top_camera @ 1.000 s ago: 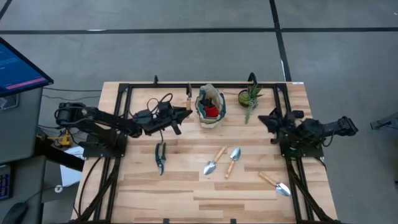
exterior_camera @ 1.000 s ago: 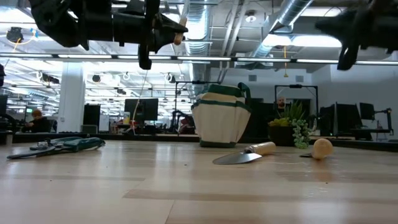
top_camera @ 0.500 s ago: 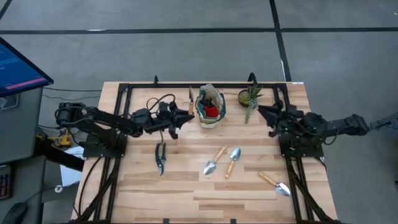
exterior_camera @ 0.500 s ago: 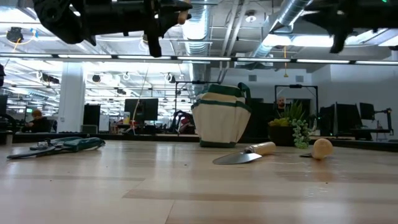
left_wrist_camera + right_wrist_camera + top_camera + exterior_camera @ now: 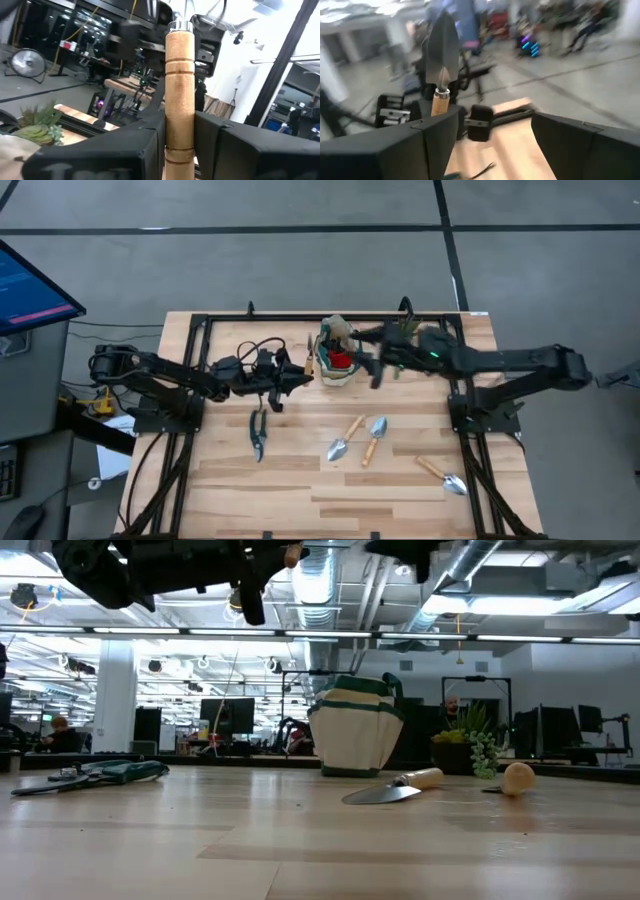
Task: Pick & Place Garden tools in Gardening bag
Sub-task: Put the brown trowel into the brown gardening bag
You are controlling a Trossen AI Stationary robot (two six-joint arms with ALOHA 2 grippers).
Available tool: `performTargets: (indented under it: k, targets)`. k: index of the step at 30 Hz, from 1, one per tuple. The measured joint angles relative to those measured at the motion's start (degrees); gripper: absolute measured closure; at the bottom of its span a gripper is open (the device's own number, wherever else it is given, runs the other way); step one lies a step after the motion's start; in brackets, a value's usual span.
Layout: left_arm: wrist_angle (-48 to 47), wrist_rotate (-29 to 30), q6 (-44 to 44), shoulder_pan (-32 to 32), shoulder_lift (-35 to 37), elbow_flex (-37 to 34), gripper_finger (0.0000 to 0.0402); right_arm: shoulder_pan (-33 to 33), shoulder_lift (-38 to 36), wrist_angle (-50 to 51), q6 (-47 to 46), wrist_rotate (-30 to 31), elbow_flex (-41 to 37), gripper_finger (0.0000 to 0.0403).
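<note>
The green and cream gardening bag (image 5: 338, 356) stands upright at the table's far middle, with a red piece (image 5: 341, 360) inside. Just left of the bag, my left gripper (image 5: 300, 375) is shut on a wooden-handled trowel (image 5: 308, 364). The right wrist view shows this trowel's silver blade (image 5: 443, 47). My right gripper (image 5: 366, 353) hovers open just right of the bag, touching nothing. Pruning shears (image 5: 257, 432), two trowels (image 5: 345, 438) (image 5: 373, 438) and a third trowel (image 5: 443, 475) lie flat on the table. My left gripper pinches the trowel's wooden handle (image 5: 179, 100) between its two fingers, on the half away from the metal ferrule (image 5: 179, 25). The fingers reach level from the table's left and lie across the handle. The trowel is lifted clear of the table.
A small potted green plant (image 5: 401, 335) stands right of the bag, under my right arm. A black frame (image 5: 330, 317) runs along the table's far edge and both sides. The near half of the table holds only the lying tools.
My right arm has swung from the table's right edge toward the bag, and its gripper has opened. My left gripper has carried the trowel a little toward the bag and the near edge, still shut on it.
</note>
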State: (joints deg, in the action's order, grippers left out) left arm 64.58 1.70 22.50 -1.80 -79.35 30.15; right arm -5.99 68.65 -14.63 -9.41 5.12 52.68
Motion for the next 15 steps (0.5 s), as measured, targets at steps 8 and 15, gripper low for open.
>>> performTargets:
  k: [8, 15]
  targets:
    - [0.53, -2.33, -1.49, -0.18, 0.00, 0.00, 0.0353, -5.61, 13.77, 2.66, -0.10, -22.07, 13.21, 0.0163]
    - [1.42, -2.61, -2.79, -0.20, 0.02, 0.00, 0.0353, -6.45, 17.98, 2.42, 0.61, -29.66, 16.73, 0.0163]
